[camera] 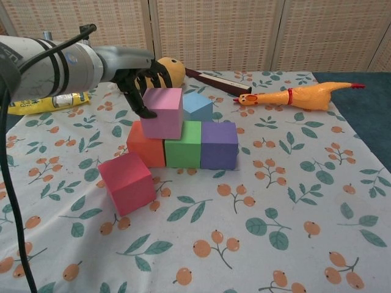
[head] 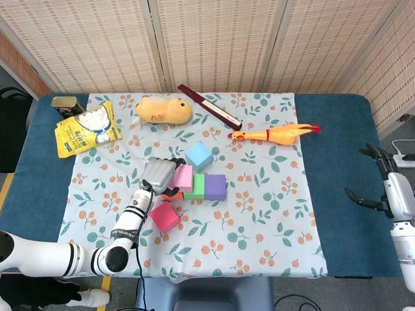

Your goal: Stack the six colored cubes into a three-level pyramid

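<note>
Base row is down: orange foam cube (camera: 145, 145), green foam cube (camera: 183, 144) and purple foam cube (camera: 219, 144) sit side by side, touching, on the floral tablecloth (camera: 293, 201). Pink foam cube (camera: 162, 113) is held just above, straddling orange & green but biased left and turned slightly off square. Left hand (camera: 139, 82) is at its left/back face, dark fingers (camera: 139, 102) curled round that edge, holding the cube; the far side is hidden. Right hand (head: 384, 183) hangs off to the side over the blue table edge (head: 350, 168), fingers spread, holding nothing.

Two other cubes not yet placed: light-blue foam cube (camera: 198, 105) just behind the row, magenta-red foam cube (camera: 127, 183) in front-left, apart from the row.

Risks, as I judge them:
- Pink's release: if the fingers drag on pulling away it could twist or tip off the orange side.
- Any sideways push through pink could slide the base cubes apart (foam on cloth, prob. little grip).
- Pink set down skewed leaves a poor seat for the next 2nd-level cube, and the top cube after that.
- Arm crossing low over the magenta-red cube could bump it.
</note>
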Action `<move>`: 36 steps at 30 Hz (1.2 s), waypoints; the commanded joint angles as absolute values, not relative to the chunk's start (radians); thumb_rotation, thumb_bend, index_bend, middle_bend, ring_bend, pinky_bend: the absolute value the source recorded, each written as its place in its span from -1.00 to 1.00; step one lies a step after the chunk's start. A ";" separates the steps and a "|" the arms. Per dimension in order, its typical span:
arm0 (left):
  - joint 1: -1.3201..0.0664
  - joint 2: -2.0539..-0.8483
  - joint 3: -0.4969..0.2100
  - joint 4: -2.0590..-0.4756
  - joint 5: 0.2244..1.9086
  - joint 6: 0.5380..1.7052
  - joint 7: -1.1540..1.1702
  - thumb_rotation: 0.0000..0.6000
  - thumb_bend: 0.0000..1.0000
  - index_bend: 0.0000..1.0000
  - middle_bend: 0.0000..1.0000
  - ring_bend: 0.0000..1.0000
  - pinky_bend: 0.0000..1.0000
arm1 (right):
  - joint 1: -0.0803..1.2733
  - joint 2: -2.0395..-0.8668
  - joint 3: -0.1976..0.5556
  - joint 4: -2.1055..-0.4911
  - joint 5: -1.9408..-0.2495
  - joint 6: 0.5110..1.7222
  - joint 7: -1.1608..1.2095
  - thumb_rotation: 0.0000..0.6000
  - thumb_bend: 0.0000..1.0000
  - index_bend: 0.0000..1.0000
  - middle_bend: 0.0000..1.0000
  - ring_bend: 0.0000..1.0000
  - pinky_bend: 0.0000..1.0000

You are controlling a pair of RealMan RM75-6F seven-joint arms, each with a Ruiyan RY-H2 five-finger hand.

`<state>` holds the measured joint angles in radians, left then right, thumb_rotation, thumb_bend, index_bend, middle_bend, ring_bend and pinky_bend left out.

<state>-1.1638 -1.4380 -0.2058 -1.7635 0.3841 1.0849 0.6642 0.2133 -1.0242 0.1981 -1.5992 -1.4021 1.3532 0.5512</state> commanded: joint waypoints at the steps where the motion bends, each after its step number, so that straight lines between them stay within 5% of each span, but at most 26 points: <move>1: -1.162 -1.438 -0.210 -1.769 0.378 1.088 0.668 1.00 -0.36 -0.54 -0.36 -0.34 -0.30 | 0.213 -1.024 0.198 -1.598 -1.402 1.353 0.552 1.00 -0.69 -1.00 -0.71 -1.00 -1.00; 20: -1.157 -1.456 -0.222 -1.758 0.352 1.088 0.678 1.00 -0.36 -0.56 -0.36 -0.33 -0.27 | 0.214 -1.025 0.198 -1.597 -1.401 1.350 0.553 1.00 -0.69 -1.00 -0.71 -1.00 -1.00; 36: -1.159 -1.456 -0.218 -1.762 0.332 1.074 0.700 1.00 -0.37 -0.97 -0.66 -0.44 -0.25 | 0.213 -1.025 0.198 -1.597 -1.400 1.350 0.559 1.00 -0.69 -1.00 -0.71 -1.00 -1.00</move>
